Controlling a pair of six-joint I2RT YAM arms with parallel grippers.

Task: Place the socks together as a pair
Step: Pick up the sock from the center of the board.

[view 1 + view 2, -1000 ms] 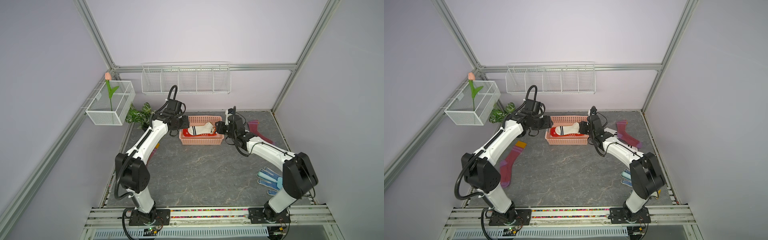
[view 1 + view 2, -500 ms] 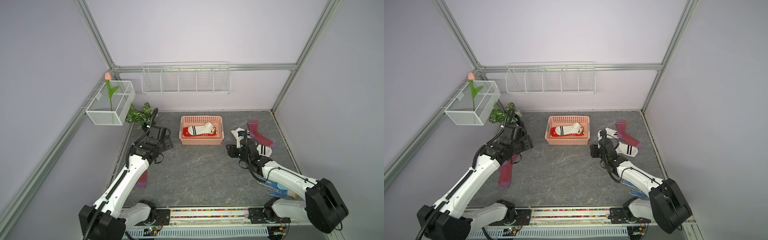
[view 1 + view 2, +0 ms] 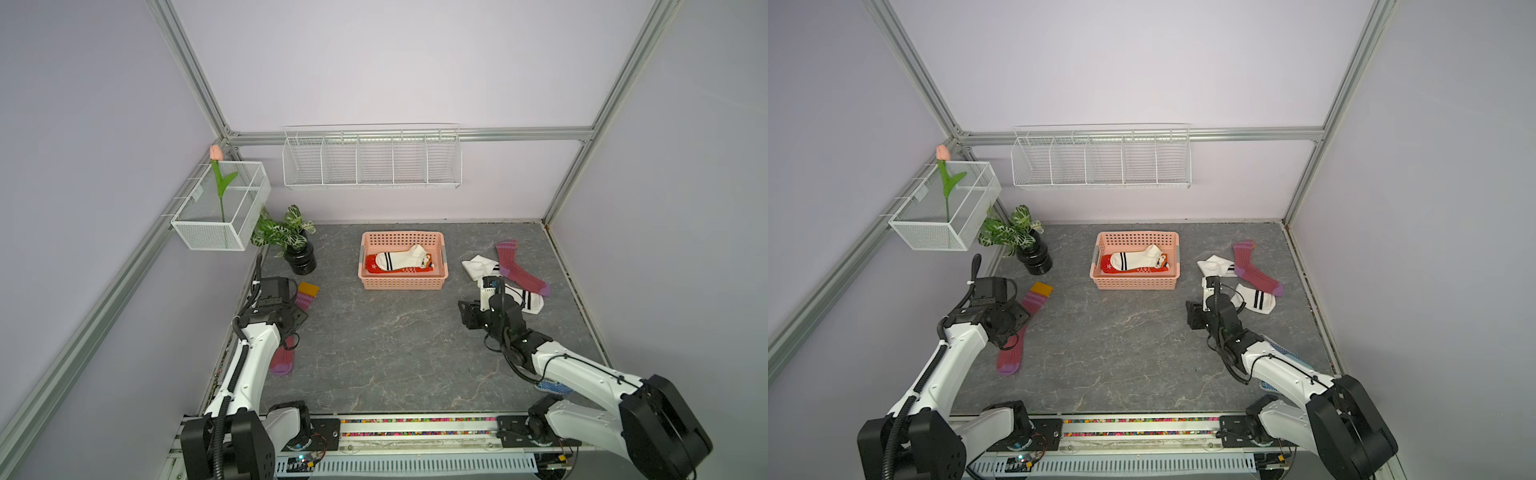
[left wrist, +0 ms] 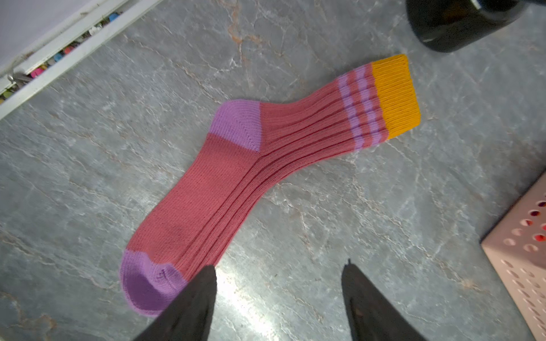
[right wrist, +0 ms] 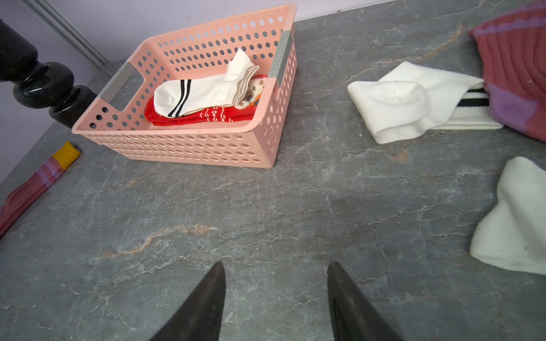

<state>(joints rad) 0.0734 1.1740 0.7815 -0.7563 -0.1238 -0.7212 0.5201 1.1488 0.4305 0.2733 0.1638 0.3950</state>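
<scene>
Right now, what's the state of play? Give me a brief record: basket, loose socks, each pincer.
basket: pink basket holds white striped sock atop red socks
left side: maroon sock, flat
right side: second maroon sock beside two white socks
left pincer: open, empty, near sock's toe
right pincer: open, empty, over bare table

Striped white sock point(image 3: 401, 258) atop red sock point(image 3: 371, 263), perhaps two, in pink basket point(image 3: 402, 284).

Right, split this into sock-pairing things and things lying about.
Job: ribbed maroon sock; its match; white black-striped sock; a folded one; white striped sock on red socks in pink perforated basket.
Lying about: leafy plant in black pot; blue dotted gloves; white wire wall rack; pink tulip.
</scene>
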